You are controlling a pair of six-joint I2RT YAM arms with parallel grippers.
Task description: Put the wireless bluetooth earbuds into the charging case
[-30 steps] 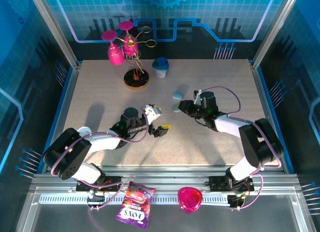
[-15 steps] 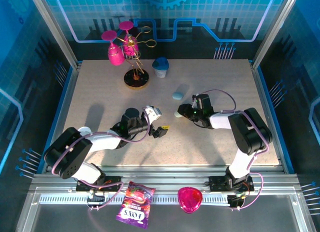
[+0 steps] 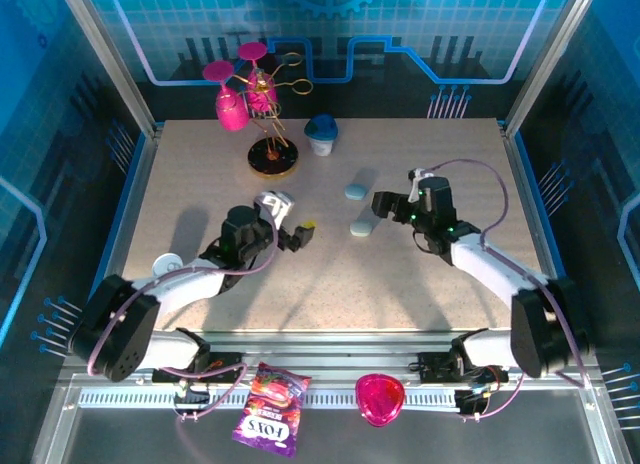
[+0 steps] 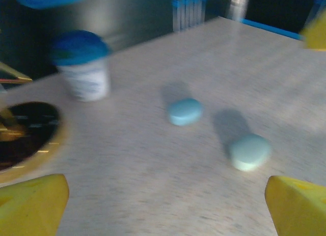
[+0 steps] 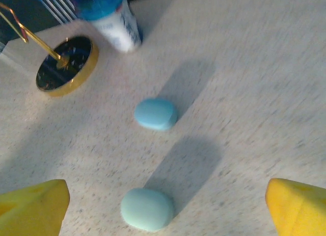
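Two closed light-blue oval charging cases lie on the table. The bluer case [image 3: 356, 191] [image 4: 184, 111] [image 5: 155, 114] is farther back. The paler case [image 3: 362, 227] [image 4: 249, 151] [image 5: 147, 209] lies just in front of it. My right gripper [image 3: 386, 208] [image 5: 165, 208] stands open just right of the paler case, not touching it. My left gripper [image 3: 300, 232] [image 4: 165, 210] is open and empty, left of both cases and facing them. The earbuds are out of view.
A blue-lidded white cup [image 3: 321, 134] [image 4: 81, 68] [image 5: 109, 17] stands at the back. Left of it is a gold stand with a round base [image 3: 273, 159] [image 5: 65, 64] holding pink glasses [image 3: 232, 102]. A snack packet [image 3: 268, 416] and a pink item [image 3: 380, 399] lie on the front rail.
My right gripper opened and drew back to the right, leaving the paler case on the table. My left gripper shifted left and toward the back, staying open.
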